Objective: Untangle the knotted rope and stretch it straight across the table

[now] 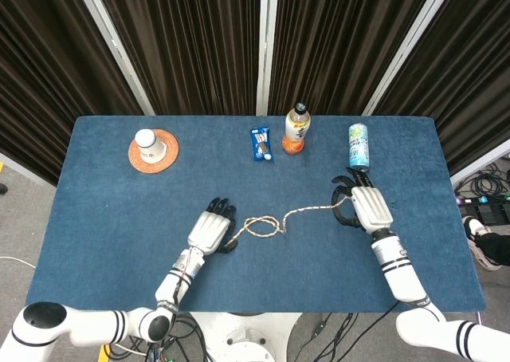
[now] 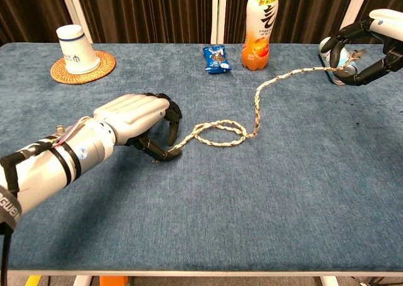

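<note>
Blue felt is covering the table (image 1: 103, 218) in the head view, and I am seeing the rope (image 1: 299, 212) lying across its middle, running roughly left to right between my two hands. Its long axis is following the table's long side, rising a little toward the right, with a loose loop near the left end. My left hand (image 1: 210, 231) is curling over the rope's left end, and my right hand (image 1: 368, 206) is closing around the right end just in front of the can (image 1: 358, 145). A bottle (image 1: 296, 129), a snack packet (image 1: 261, 143) and a cup on a coaster (image 1: 151, 149) are standing along the far side, well apart from the rope.

In the chest view, my left hand (image 2: 140, 116) is closing around the rope (image 2: 255, 113) at its frayed tip, thumb and finger still apart. My right hand (image 2: 368, 46) is gripping the other end, lifted just above the table. The loop is lying flat beside my left hand, and from it the rope is bending away toward the upper right.

I am judging the risks thus: pulling both ends apart now could cinch the loop into a tight knot if the strand is crossing through it. My left hand has not yet pinched the tip, so tension could slip it free. A wide sweep by my right hand could knock the can.
</note>
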